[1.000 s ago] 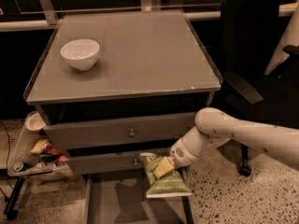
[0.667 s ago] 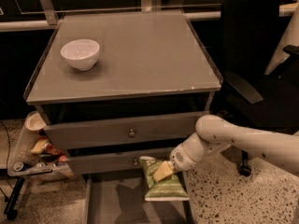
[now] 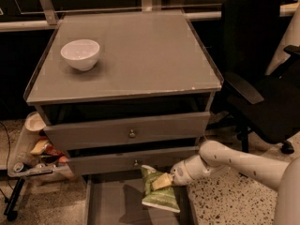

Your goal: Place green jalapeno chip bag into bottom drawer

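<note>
The green jalapeno chip bag (image 3: pixel 160 194) hangs upright over the right part of the open bottom drawer (image 3: pixel 112 205), a wide grey tray pulled out below the two upper drawers. My gripper (image 3: pixel 161 181) comes in from the right on a white arm and is shut on the bag's upper part. The bag's lower edge is close to the drawer's right wall; I cannot tell whether it touches the floor.
A white bowl (image 3: pixel 80 54) stands on the cabinet top (image 3: pixel 140 55). Two closed upper drawers with knobs (image 3: pixel 132 133) are above the open one. A black office chair (image 3: pixel 262 88) stands at the right. A cluttered low cart (image 3: pixel 33 156) is at the left.
My arm and gripper have moved down and slightly left with the bag, bringing it lower over the open bottom drawer.
</note>
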`<control>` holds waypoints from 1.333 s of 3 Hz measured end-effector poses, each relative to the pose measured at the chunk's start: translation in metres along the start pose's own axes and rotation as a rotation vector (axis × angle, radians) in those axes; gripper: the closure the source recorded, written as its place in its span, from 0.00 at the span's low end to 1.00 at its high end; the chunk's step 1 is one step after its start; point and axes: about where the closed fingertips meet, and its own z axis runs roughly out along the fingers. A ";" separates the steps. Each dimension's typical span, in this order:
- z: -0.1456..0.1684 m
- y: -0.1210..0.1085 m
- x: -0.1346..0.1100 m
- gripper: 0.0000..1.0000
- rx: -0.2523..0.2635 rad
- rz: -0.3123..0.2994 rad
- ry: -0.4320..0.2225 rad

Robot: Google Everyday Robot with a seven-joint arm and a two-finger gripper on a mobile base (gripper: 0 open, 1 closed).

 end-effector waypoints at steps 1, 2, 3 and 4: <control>0.013 -0.006 0.009 1.00 -0.020 0.019 0.014; 0.013 -0.005 0.008 1.00 -0.019 0.018 0.013; 0.038 -0.020 0.016 1.00 -0.058 0.052 0.022; 0.081 -0.052 0.022 1.00 -0.096 0.108 0.020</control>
